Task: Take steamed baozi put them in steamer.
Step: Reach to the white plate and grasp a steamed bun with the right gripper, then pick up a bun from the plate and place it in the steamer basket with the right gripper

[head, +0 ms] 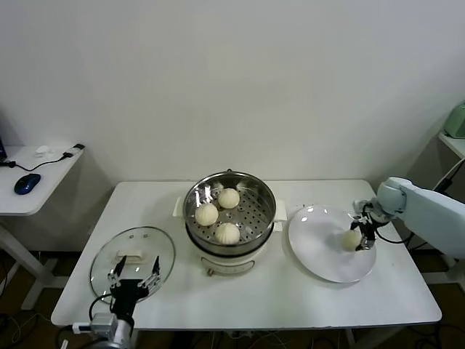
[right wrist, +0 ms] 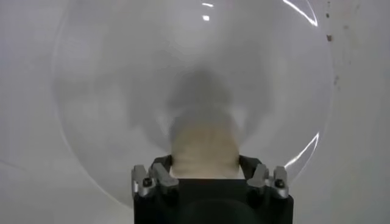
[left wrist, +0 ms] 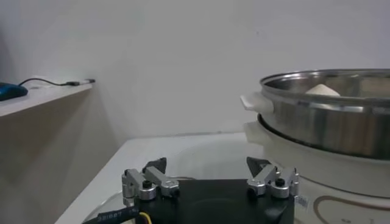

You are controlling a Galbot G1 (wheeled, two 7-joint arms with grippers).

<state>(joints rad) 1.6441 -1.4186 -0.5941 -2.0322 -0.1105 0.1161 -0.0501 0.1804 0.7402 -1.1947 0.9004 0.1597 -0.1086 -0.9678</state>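
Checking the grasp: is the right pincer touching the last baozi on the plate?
Touching. The right wrist view shows the right pincer with both fingers starting to close around the baozi on the plate.

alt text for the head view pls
The right gripper closes around the last baozi on a white plate, beside a steamer already holding three buns. The left gripper hangs open over a glass lid.

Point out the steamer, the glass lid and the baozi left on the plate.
steamer [head: 267, 190], head view, steel rim.
glass lid [head: 156, 249], head view, bare glass near its edge.
baozi on the plate [head: 352, 238], head view, its top.
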